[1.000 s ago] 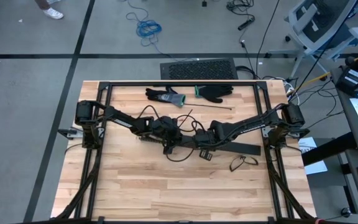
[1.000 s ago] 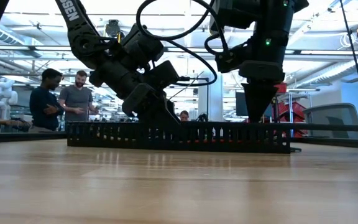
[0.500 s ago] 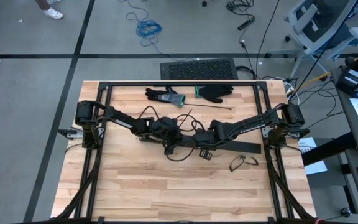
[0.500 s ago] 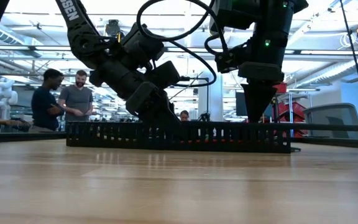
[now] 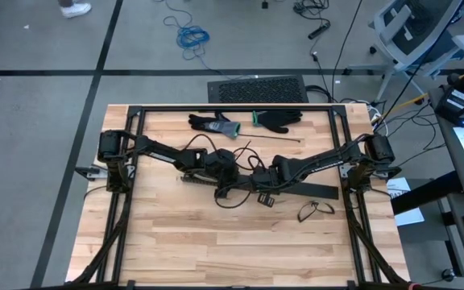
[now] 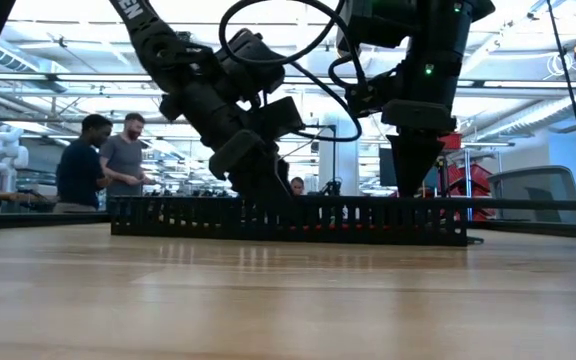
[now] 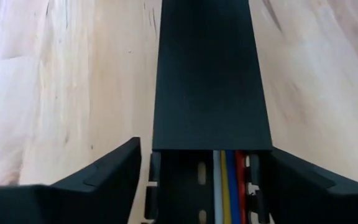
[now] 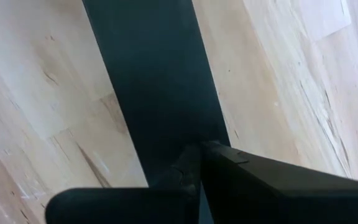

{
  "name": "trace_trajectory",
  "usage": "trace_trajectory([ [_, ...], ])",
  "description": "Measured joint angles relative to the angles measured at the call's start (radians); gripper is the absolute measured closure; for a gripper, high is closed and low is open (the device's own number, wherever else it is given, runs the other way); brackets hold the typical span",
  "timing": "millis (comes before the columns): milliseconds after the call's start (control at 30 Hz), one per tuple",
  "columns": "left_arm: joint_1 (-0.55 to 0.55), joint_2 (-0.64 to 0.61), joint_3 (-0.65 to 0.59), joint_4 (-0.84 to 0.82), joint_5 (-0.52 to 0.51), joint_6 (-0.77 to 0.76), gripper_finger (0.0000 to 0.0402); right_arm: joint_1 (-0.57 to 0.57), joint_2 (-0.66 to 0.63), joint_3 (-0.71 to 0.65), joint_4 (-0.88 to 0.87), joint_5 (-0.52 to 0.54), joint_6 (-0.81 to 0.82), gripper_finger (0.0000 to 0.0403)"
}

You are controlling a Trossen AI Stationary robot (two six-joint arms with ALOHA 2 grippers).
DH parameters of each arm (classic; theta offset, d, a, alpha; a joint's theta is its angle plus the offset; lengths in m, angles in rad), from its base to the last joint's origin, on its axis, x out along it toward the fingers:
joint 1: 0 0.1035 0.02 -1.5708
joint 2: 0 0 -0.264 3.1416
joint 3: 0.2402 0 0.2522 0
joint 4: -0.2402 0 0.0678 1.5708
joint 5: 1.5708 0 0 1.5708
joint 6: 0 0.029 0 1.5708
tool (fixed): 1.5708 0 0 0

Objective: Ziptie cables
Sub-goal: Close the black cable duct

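The pale wooden slatted table [image 5: 240, 242] is carrying a long black slotted plastic duct [image 6: 288, 219], which is lying flat across the table's middle and serves as the landmark here. Both dark arms are reaching in over the duct from opposite sides. The left gripper [image 7: 201, 180] is straddling the duct at the point where its flat black lid ends, its fingers [image 7: 114, 171] standing apart, one on each outer side of the channel and not pressing on it. The right gripper [image 8: 197, 165] is sitting on the duct's lidded stretch, farther along toward the right arm's base, with its fingers pressed together and their tips touching the lid (nothing is showing between them). The cables [image 7: 229, 186], thin white, yellow, blue and red wires, are lying side by side inside the duct's open part, running in under the lid's edge between the left gripper's fingers. Two dark work gloves [image 5: 248, 122] are lying beyond the duct, near the table's far edge.
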Motion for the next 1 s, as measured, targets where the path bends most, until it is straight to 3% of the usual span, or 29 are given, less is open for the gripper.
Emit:
trace_trajectory([
  [300, 0.01, -0.023, 0.037, -0.062, -0.055, 0.055, 0.006, 0.0, 0.005, 0.038, 0.007, 0.024, -0.008, 0.0403],
  [633, 0.098, -0.127, 0.038, -0.182, -0.067, 0.113, 0.0058, 0.0, 0.005, 0.04, 0.008, 0.035, -0.014, 0.0403],
  [900, 0.215, -0.158, 0.036, -0.357, -0.076, 0.288, 0.0058, 0.001, 0.005, 0.041, 0.004, 0.037, -0.016, 0.0403],
  [1000, 0.266, -0.159, 0.034, -0.341, -0.094, 0.369, 0.0058, 0.001, -0.003, 0.041, 0.007, 0.039, -0.016, 0.0403],
])
